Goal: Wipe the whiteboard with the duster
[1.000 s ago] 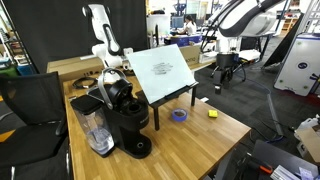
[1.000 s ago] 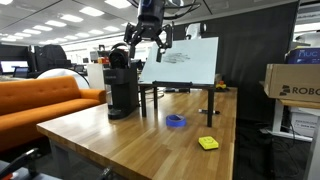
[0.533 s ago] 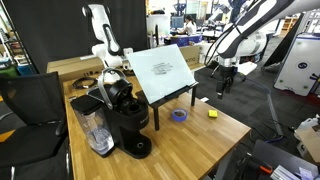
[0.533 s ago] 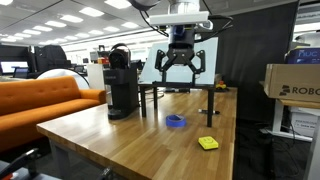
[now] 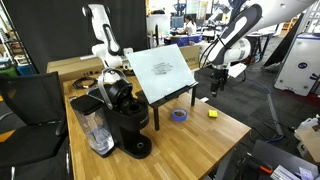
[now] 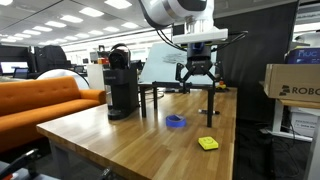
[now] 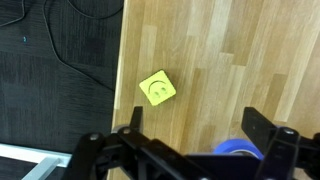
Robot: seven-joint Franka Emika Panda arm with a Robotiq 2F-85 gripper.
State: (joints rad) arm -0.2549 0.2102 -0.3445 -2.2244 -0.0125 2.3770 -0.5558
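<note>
The whiteboard [image 5: 163,70] stands tilted on black easel legs on the wooden table; it also shows in an exterior view [image 6: 168,64]. The duster, a small yellow block, lies on the table [image 5: 212,114] near the table's corner, seen also in an exterior view [image 6: 208,143] and in the wrist view [image 7: 157,88]. My gripper [image 5: 216,84] hangs open and empty in the air above the table, above the duster, also seen in an exterior view [image 6: 198,80]. In the wrist view my fingers [image 7: 195,130] are spread apart with bare wood between them.
A blue tape roll [image 5: 179,115] lies in front of the board, also in an exterior view [image 6: 176,121] and at the wrist view's bottom [image 7: 238,152]. A black coffee maker [image 5: 125,120] with a clear water tank stands beside the board. Dark carpet with cables borders the table edge [image 7: 60,70].
My gripper has swung across in front of the board toward its right side and come lower over the duster. The duster, tape and board have not moved.
</note>
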